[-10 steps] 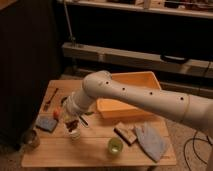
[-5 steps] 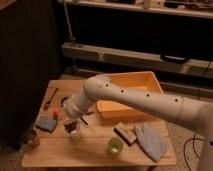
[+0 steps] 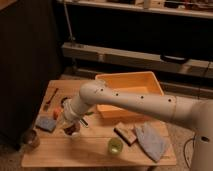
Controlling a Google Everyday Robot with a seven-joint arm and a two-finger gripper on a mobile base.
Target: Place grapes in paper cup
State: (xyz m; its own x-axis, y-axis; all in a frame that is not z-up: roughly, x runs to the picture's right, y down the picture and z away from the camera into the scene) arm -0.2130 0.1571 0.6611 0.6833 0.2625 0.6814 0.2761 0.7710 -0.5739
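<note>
Stretching from the right across the wooden table, the white arm reaches down to the near left. Behind it sits an orange bin. The gripper, fingers pressed together on the grapes, hangs right over the paper cup. A green bowl stands to the right.

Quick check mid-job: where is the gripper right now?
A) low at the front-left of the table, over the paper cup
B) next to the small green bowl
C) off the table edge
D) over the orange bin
A: the gripper sits low at the table's front-left, right over the paper cup, with dark grapes at its tip, well left of the orange bin and small green bowl.
</note>
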